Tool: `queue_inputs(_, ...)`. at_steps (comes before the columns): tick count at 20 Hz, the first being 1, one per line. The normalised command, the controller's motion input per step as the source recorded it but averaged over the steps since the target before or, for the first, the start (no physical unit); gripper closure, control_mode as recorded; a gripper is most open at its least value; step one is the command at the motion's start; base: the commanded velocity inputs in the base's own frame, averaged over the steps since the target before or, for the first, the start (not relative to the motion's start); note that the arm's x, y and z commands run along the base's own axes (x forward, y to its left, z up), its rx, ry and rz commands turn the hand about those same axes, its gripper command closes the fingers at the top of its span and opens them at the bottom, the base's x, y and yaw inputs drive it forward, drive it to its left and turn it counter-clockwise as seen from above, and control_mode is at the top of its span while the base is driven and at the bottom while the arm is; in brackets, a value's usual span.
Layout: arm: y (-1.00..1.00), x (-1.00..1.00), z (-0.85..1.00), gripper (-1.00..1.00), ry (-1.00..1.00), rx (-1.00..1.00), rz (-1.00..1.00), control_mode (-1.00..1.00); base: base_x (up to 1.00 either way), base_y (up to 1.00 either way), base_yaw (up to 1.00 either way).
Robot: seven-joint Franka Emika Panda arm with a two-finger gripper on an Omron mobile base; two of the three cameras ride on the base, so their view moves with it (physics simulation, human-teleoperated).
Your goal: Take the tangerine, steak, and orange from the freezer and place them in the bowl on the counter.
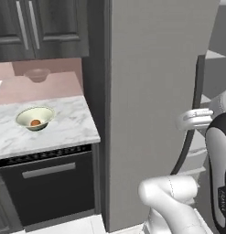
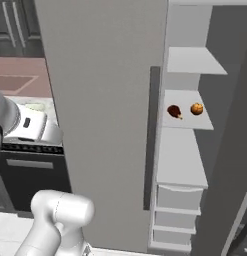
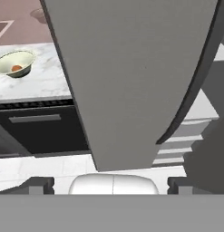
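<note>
One steak [image 2: 174,111], one orange [image 2: 196,109] on freezer [image 2: 110,100] shelf.

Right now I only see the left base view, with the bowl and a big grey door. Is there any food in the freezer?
Observer: Yes. In the right base view the steak lies on a freezer shelf.
Operator: Is it all alone there?
Observer: No. A round orange fruit sits beside it on the same shelf, not touching it.
Operator: Is the robot's hand holding anything?
Observer: No. In the hand view the gripper is open, with nothing between its fingers.
</note>
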Motion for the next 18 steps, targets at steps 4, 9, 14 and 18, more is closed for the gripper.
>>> queue_inputs(4, 0.00, 0.00, 0.00, -1.00, 0.00, 0.00, 0.00, 1.00, 0.11, -0.52, 0.01)
queue_inputs(9, 0.00, 0.00, 0.00, -1.00, 0.00, 0.00, 0.00, 1.00, 0.34, -0.29, 0.02)
queue_inputs(14, 0.00, 0.00, 0.00, -1.00, 0.00, 0.00, 0.00, 1.00, 0.56, -0.23, 0.01)
queue_inputs(18, 0.00, 0.00, 0.00, -1.00, 0.00, 0.00, 0.00, 1.00, 0.39, -0.24, 0.01)
